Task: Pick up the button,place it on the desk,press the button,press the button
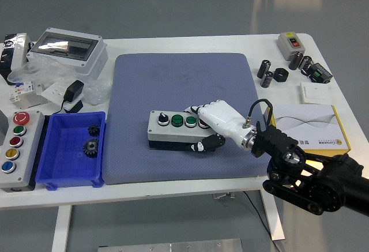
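**Grey button box gripped on the blue mat**

At the left edge of the white table, a long grey control box with five coloured buttons is seen lying lengthwise, a red button at its far end and a blue one at its near end. Just beside it, toward the middle, a blue plastic bin is set by the near edge, with two small dark gears lying inside it. Behind these, in the far left corner, a grey enclosure with a clear lid, a black plug adapter and some clear plastic wrapping are gathered.

The middle of the table is covered by a blue-grey rectangular mat. On the near half of this mat, the grey button box with a black knob and two green buttons is found, lying flat. Its right end is clasped by the white five-fingered right hand: the fingers are laid over the top face and the thumb is curled against the near side wall. The black right arm enters from the lower right corner.

At the right edge a white and yellow flat carton is placed, and a white wall switch plate behind it. In the far right corner a small grey switch box with a red button and several black cylindrical parts are set.
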